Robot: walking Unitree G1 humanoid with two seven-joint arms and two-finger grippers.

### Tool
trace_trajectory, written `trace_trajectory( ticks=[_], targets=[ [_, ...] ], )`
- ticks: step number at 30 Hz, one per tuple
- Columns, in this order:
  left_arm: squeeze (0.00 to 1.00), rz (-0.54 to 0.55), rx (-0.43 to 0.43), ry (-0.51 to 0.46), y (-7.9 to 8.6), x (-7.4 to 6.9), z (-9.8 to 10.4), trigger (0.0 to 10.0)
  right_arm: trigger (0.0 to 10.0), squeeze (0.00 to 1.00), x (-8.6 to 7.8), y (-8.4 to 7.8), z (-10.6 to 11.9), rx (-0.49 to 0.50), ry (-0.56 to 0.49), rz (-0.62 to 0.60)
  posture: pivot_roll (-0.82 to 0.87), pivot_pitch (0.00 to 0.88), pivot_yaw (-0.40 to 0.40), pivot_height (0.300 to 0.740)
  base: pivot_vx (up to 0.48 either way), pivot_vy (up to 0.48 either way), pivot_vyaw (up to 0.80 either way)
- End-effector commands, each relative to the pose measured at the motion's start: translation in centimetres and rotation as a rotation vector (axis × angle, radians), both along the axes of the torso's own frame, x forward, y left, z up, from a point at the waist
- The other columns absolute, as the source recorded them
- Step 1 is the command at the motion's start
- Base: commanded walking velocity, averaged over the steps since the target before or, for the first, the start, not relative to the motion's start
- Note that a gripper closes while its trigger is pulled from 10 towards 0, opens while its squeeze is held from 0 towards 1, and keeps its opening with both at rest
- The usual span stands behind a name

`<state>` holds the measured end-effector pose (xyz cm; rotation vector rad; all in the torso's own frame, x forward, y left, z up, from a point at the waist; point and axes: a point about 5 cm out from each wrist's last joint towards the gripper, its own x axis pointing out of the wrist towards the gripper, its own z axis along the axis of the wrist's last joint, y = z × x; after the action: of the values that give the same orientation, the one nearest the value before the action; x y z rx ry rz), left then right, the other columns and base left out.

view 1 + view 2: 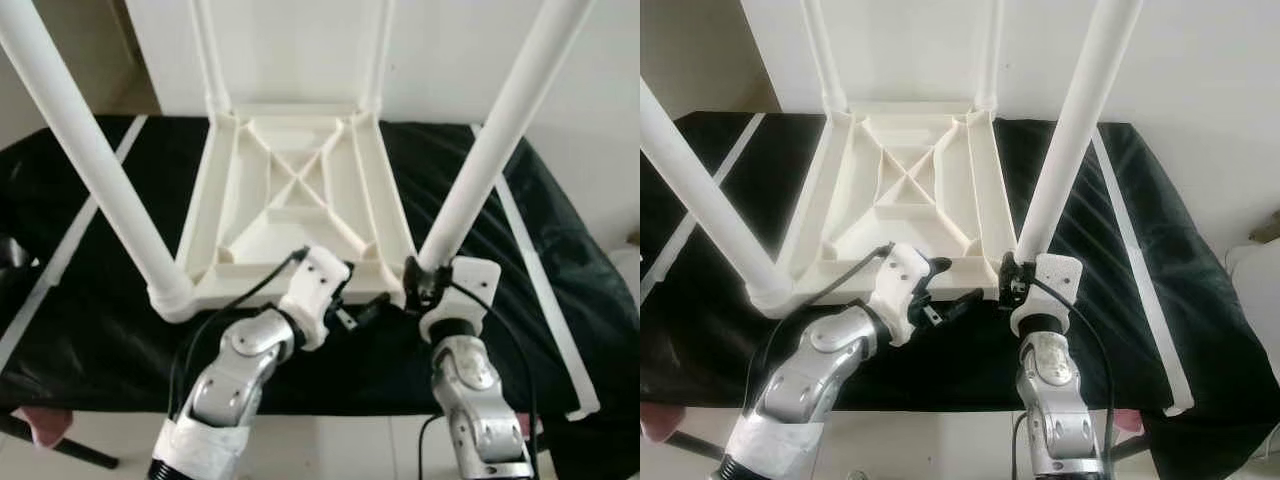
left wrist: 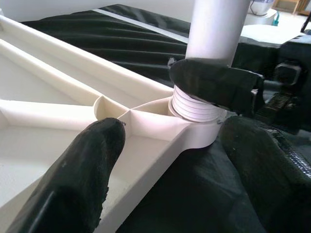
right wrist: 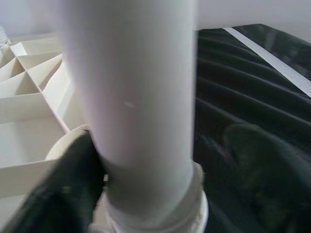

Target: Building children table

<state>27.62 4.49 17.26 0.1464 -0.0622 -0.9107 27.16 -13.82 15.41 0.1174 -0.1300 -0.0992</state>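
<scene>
A white plastic children's table (image 1: 295, 200) lay upside down on a black cloth (image 1: 90, 330) with pale stripes, its ribbed underside facing up and its four white legs rising toward the camera. The near right leg (image 1: 495, 150) stood in the table's near right corner socket, and the right gripper (image 1: 416, 285) was open around the base of that leg; in the right wrist view one black finger (image 3: 58, 194) pressed against the leg's side just above the threaded collar, with the other finger a dark blur on the far side. The left gripper (image 1: 350, 305) sat at the table's near edge, just beside the right one, its two fingers spread apart: one finger (image 2: 77, 179) rested over the rim (image 2: 160, 155) and inside the table frame, the other (image 2: 267, 174) lay outside on the cloth, holding nothing. From the left wrist view the leg's white threads (image 2: 194, 104) showed partly exposed above the socket, with the right gripper's finger (image 2: 214, 87) wrapped across them. The near left leg (image 1: 90, 150) stood seated in its own corner, well apart from both grippers.
</scene>
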Motion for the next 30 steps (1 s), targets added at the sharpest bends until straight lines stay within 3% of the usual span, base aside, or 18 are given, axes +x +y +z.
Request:
trace_trajectory(
  ticks=[1,5,6,8,9,13,16,21,30],
  targets=[
    [0.0,0.117,0.002,-0.04,0.2,0.4,0.2,10.0,10.0,1.0,-0.2,-0.3,0.0,0.023,-0.001,0.007,-0.14,0.105,-0.006,0.74,0.0,0.0,0.0],
    [0.0,0.106,0.012,-0.033,0.1,0.2,-0.1,10.0,10.0,1.0,-0.2,-0.7,0.2,-0.005,-0.016,0.04,-0.13,0.1,-0.014,0.74,0.0,0.0,0.0],
    [0.0,0.098,0.021,-0.031,0.1,0.1,-0.2,10.0,10.0,0.64,-0.1,-0.9,0.3,-0.021,-0.021,0.072,-0.13,0.098,-0.018,0.74,0.0,0.0,0.0],
    [0.0,0.094,0.028,-0.031,0.1,0.0,-0.3,10.0,10.0,0.64,-0.1,-1.1,0.4,-0.03,-0.024,0.093,-0.13,0.098,-0.019,0.74,0.0,0.0,0.0],
    [0.0,0.091,0.028,-0.038,0.1,-0.1,-0.3,10.0,10.0,0.0,-0.1,-1.4,0.5,-0.027,-0.03,0.121,-0.12,0.096,-0.025,0.74,0.0,0.0,0.0],
    [0.0,0.074,0.028,-0.099,0.2,-0.5,0.0,10.0,10.0,0.0,0.1,-1.9,0.8,-0.042,-0.058,0.228,-0.11,0.095,-0.031,0.74,0.0,0.0,0.0],
    [0.0,0.018,-0.005,-0.028,0.3,-0.9,-0.2,10.0,10.0,0.0,0.5,-2.3,0.8,-0.081,-0.068,0.313,-0.1,0.095,-0.035,0.74,0.0,0.0,0.0],
    [0.0,-0.004,0.008,-0.023,0.4,-1.1,-0.3,10.0,10.0,0.0,0.9,-2.5,0.8,-0.142,-0.068,0.395,-0.09,0.094,-0.037,0.74,0.0,0.0,0.0],
    [0.0,-0.048,0.019,-0.02,-0.1,-1.3,-0.3,10.0,10.0,0.0,2.2,-2.6,0.8,-0.24,-0.054,0.65,-0.08,0.086,-0.035,0.74,0.0,0.0,0.0]
  ],
)
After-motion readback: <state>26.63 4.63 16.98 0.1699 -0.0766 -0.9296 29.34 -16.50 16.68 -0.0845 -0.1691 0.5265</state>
